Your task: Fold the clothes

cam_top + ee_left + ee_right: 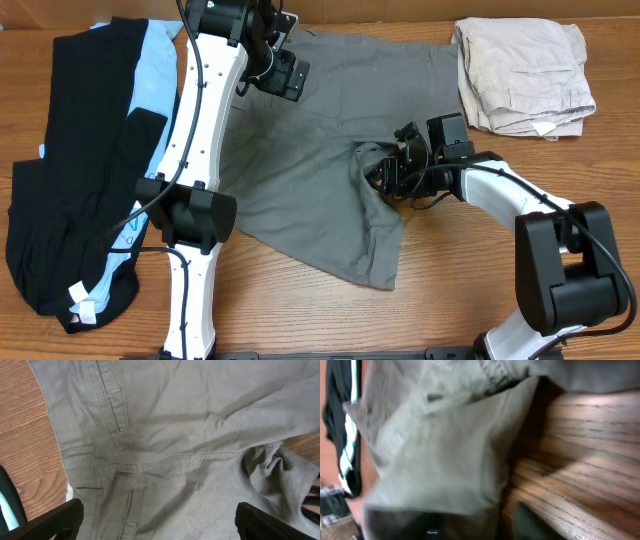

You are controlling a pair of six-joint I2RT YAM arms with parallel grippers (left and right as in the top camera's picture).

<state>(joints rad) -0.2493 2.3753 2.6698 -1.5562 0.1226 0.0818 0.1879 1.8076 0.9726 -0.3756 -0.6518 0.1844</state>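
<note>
Grey shorts (pixel 300 170) bunched between R gripper's closing fingers; L gripper (pixel 287 73) spread, hovering above.

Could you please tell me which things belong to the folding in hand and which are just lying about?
In hand: grey shorts; right gripper closing on them; left gripper open above them.
Lying about for now: beige shorts, folded; black garment; light-blue garment.

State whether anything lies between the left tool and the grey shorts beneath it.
Nothing visible does. The left tool hangs open directly above the grey shorts, and its wrist view shows only bare cloth below. The right tool is closing on a bunched leg fold.
</note>
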